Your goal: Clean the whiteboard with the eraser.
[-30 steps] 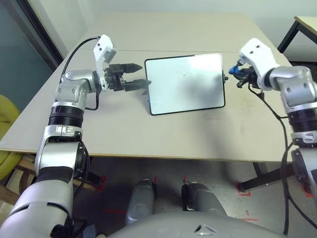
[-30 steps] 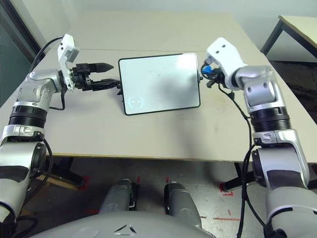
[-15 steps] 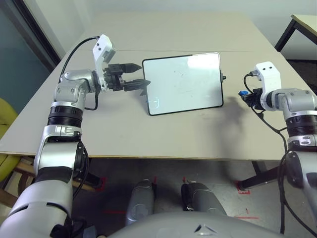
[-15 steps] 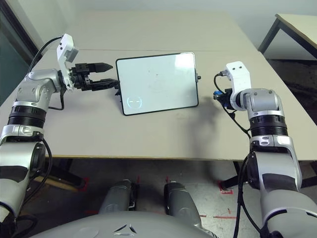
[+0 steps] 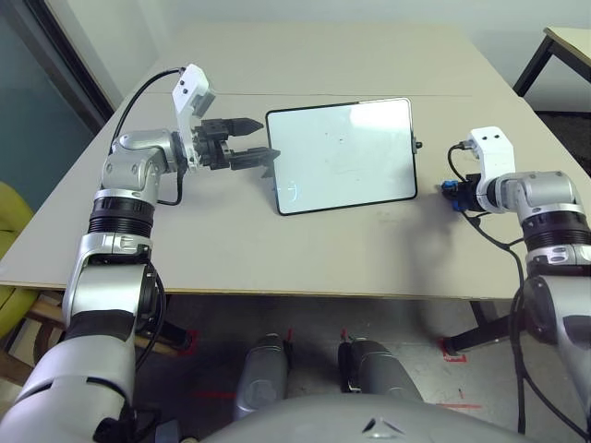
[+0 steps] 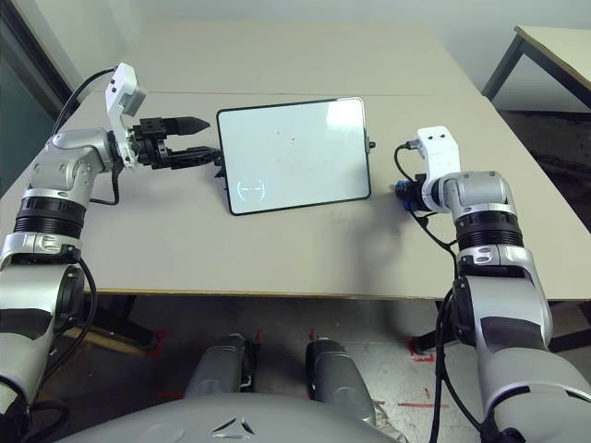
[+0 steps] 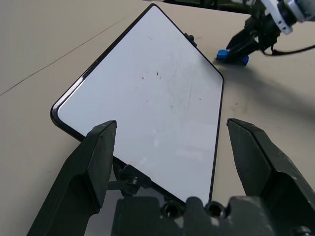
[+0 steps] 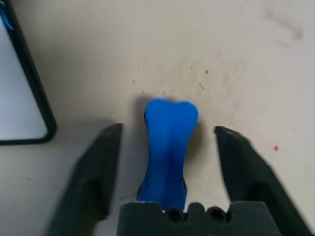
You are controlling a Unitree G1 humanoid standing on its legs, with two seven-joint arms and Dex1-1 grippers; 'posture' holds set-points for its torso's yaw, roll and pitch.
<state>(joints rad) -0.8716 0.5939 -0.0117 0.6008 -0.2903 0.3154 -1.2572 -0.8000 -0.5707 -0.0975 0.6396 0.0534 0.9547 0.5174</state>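
At the right-hand side of the table (image 5: 351, 254), just beside the whiteboard (image 6: 295, 157), the eraser (image 8: 170, 152) lies between the parted fingers of the right gripper (image 8: 170, 130), which stand wide open with a gap on either side of the blue block, so nothing is gripped there. The left gripper (image 7: 172, 125) is open too and empty, its tips close to the board's left edge. The step in hand looks like setting the eraser down after wiping, since the board bears only a few small specks and faint streaks (whether those count as dirt is anyone's guess). If that is so, the next move calls for drawing the right gripper straight back without nudging the block; if more wiping is wanted, the fingers would have to close on its pinched middle again. In the eye views the right gripper covers much of the eraser, leaving little more than bits of blue. The eraser's underside is hidden, and the stand behind the board is mostly out of sight, so how firmly it sits is hard to judge.
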